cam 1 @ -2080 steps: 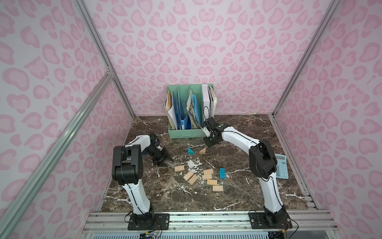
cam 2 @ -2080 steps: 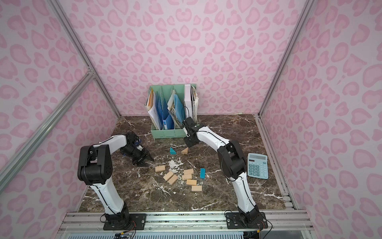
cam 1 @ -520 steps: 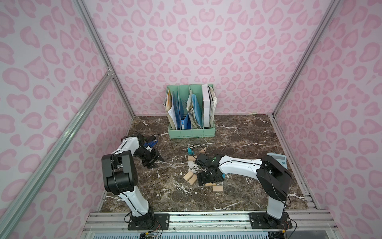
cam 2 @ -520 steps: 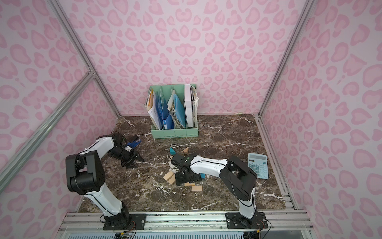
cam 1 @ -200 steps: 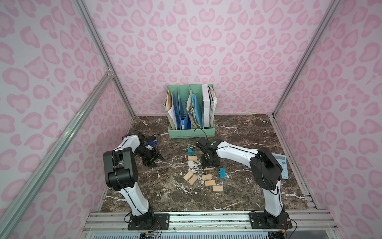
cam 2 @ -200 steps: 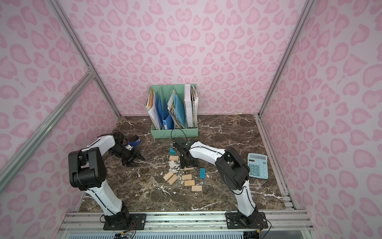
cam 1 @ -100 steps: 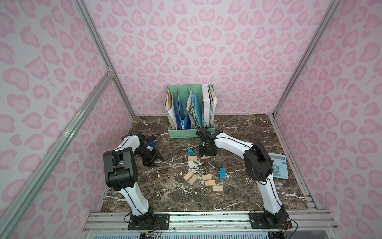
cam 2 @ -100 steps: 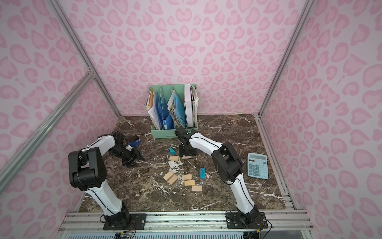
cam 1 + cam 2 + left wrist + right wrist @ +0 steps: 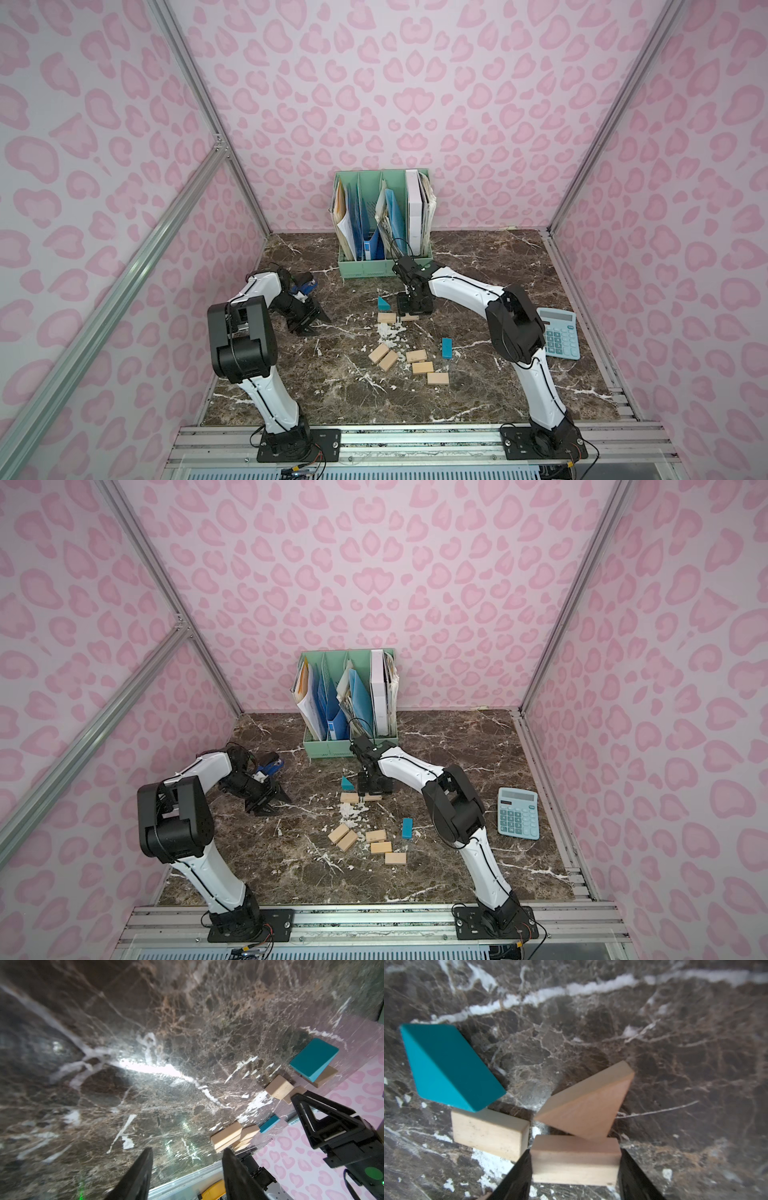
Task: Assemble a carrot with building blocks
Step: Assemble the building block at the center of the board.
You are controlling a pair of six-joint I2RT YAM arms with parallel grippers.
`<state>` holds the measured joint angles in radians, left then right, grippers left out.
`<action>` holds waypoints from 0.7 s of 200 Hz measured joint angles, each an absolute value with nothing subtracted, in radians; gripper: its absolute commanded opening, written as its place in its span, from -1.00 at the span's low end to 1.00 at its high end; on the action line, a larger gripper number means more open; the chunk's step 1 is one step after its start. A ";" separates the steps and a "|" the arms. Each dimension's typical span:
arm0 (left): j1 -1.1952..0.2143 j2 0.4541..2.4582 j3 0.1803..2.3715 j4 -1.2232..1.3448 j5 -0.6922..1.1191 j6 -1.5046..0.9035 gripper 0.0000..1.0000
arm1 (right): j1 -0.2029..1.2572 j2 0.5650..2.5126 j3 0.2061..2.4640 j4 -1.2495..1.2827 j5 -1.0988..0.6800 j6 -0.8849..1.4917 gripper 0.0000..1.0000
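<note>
1. Watching my right gripper [image 9: 574, 1150], I see its jaws pressed against both ends of a tan block [image 9: 575, 1162], low over the marble table [image 9: 675, 1053].
2. That block sits just beside a second tan block [image 9: 490, 1132], with a narrow gap between them. The teal triangle [image 9: 446, 1064] and tan triangle [image 9: 585, 1105] lie on their far side, toward the file rack [image 9: 382, 224].
3. Five loose tan blocks [image 9: 417, 356] and the teal rectangle [image 9: 446, 347] lie nearer the arm bases.
4. My left gripper [image 9: 187, 1159] hangs over bare marble, jaws apart, nothing between them.
</note>
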<state>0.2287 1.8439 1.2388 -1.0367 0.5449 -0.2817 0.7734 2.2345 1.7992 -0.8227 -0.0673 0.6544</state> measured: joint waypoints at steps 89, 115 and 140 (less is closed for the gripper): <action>0.229 1.844 1.237 -1.037 0.548 -0.281 0.11 | 0.781 2.238 1.799 -0.809 -0.093 0.659 0.19; 0.229 1.844 1.237 -1.037 0.548 -0.281 0.10 | 0.779 2.238 1.799 -0.806 -0.093 0.662 0.36; 0.229 1.844 1.237 -1.037 0.548 -0.281 0.11 | 0.780 2.238 1.799 -0.803 -0.093 0.662 0.47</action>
<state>0.2287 1.8442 1.2373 -1.0370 0.5484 -0.2813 0.7795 2.2383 1.7992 -0.8032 -0.0933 0.6624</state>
